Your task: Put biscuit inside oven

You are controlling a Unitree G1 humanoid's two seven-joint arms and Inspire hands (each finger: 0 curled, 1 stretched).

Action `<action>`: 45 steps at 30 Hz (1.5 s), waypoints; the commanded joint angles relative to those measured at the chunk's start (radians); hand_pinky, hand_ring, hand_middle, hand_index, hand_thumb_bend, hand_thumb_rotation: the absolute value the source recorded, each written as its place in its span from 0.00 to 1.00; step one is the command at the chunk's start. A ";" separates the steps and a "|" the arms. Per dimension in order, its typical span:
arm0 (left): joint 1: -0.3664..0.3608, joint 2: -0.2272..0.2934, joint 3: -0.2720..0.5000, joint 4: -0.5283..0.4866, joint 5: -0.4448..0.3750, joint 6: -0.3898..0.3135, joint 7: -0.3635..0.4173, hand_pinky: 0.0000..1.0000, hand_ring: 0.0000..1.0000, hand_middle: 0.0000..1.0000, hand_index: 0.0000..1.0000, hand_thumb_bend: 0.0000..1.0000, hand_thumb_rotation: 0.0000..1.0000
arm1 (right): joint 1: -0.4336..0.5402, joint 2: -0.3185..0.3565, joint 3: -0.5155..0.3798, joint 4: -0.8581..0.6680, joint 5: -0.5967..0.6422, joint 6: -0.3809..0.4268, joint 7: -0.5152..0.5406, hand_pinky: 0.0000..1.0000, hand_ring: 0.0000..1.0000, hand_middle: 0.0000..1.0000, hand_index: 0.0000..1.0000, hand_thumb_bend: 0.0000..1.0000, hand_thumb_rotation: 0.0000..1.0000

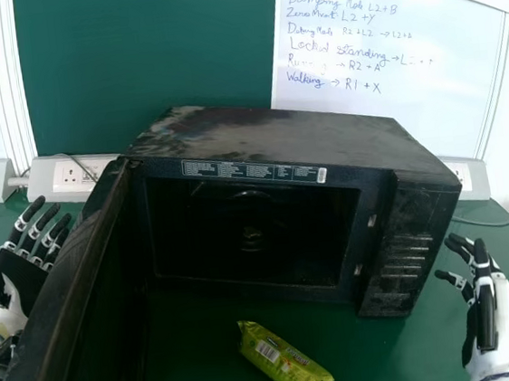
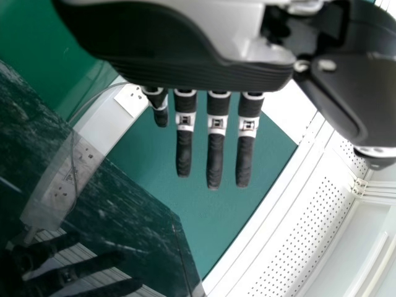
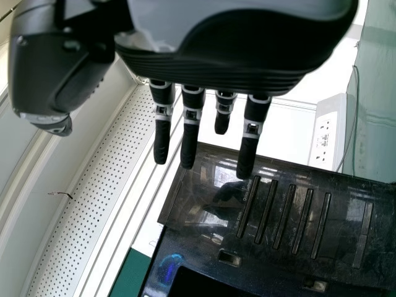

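Left hand (image 1: 26,273): fingers extended and apart, just outside the open oven door (image 1: 62,311).
Right hand (image 1: 488,312): fingers apart, slightly bent; you see it near the oven (image 1: 275,129).
Biscuit packet (image 1: 286,360): on the table (image 1: 390,349) (green wrapper), between your two hands, door between it and the left.

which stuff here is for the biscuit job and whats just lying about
For the job:
- oven, door open
- biscuit packet, outside it, in front
- left hand and right hand, both empty

Just around:
- whiteboard with writing
- wall sockets
- cable
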 commanded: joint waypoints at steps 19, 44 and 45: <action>0.004 -0.003 0.001 0.019 0.011 -0.014 -0.025 0.82 0.75 0.71 0.69 0.80 0.40 | 0.036 -0.024 0.145 -0.126 -0.134 0.090 0.051 0.68 0.77 0.79 0.76 0.81 0.35; 0.007 -0.008 0.004 0.031 0.011 -0.023 -0.033 0.81 0.75 0.71 0.68 0.84 0.38 | -0.003 -0.263 0.302 -0.322 -0.473 0.327 0.304 0.71 0.81 0.84 0.84 0.84 0.46; 0.007 -0.008 0.005 0.031 0.010 -0.023 -0.033 0.82 0.76 0.71 0.68 0.84 0.38 | -0.008 -0.272 0.309 -0.330 -0.490 0.340 0.317 0.70 0.81 0.84 0.85 0.85 0.47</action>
